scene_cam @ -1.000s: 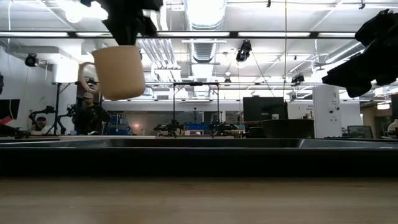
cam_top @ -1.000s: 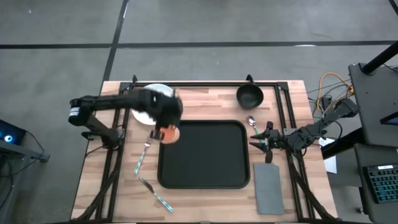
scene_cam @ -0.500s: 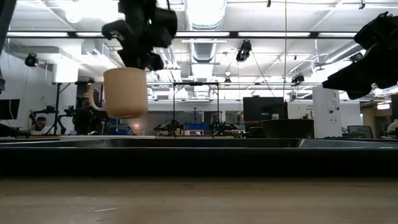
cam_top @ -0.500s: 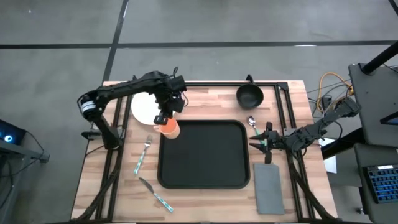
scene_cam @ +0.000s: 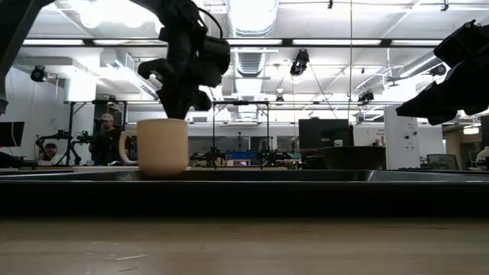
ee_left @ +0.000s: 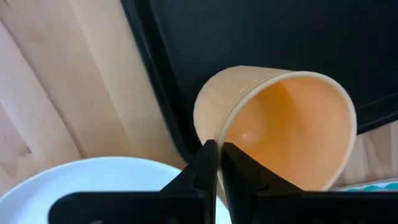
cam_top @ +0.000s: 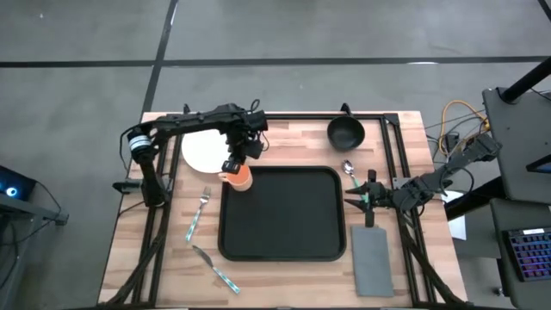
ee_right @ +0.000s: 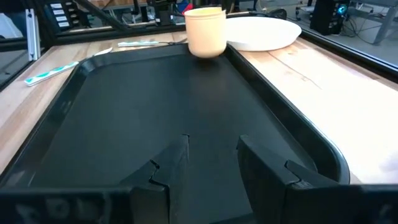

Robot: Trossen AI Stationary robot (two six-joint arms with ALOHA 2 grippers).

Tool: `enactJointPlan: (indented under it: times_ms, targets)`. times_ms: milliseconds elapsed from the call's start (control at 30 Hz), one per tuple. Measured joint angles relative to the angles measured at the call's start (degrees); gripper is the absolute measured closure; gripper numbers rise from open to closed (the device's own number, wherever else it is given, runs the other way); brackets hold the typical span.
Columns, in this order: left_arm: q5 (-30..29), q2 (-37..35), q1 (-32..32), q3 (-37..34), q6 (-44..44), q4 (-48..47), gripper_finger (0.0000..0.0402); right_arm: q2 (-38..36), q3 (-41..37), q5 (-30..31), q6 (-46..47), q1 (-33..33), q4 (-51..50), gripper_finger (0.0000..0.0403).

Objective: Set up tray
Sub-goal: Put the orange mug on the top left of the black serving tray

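From above, the black tray (cam_top: 281, 213) lies in the middle of the wooden table (cam_top: 284, 138), and the only thing on it is the tan cup (cam_top: 238, 177), sitting at its far left corner. The left gripper (cam_top: 232, 164) is right on that cup. The white plate (cam_top: 203, 146) lies just beyond that corner, the fork (cam_top: 197, 213) and knife (cam_top: 215, 268) on the wood to the left, the dark bowl (cam_top: 346, 132) at the far edge, the spoon (cam_top: 350, 171) just right of the tray and the grey napkin (cam_top: 372, 260) near right. The right gripper (cam_top: 365, 199) waits by the tray's right edge.

At table height, the cup (scene_cam: 162, 147) looks set down on the tray (scene_cam: 244, 178), with the left gripper (scene_cam: 180, 103) at its rim.

The left wrist camera shows the fingers (ee_left: 203, 167) nearly closed, pinching the cup's (ee_left: 292, 127) wall by the rim, with the plate (ee_left: 93, 177) just beside it.

The right wrist camera looks across the tray (ee_right: 155, 118) to the cup (ee_right: 206, 31); that gripper (ee_right: 211, 152) has its jaws apart and holds nothing.

So I'd say one item is placed, though not let go; plate, bowl, cutlery and napkin seem left to do.
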Motion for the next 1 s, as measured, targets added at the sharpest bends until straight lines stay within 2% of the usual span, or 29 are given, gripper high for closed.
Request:
enactJointPlan:
  times_ms: [300, 833, 1000]
  targets:
    - [-0.3, -0.8, 0.1, -6.6, -0.5, 6.0, 0.0402, -0.1, 0.0, 0.0, 0.4, 0.0, 0.1, 0.0275]
    - [-2.0, -0.9, 0.1, -1.8, -4.3, 2.6, 0.0401, -0.1, 0.0, 0.1, 0.0, 0.0, 0.1, 0.0275]
    - [-2.0, -0.9, 0.1, -1.9, -6.5, 1.8, 0.0389, -0.1, 0.0, 0.1, -0.2, 0.0, 0.0, 0.0275]
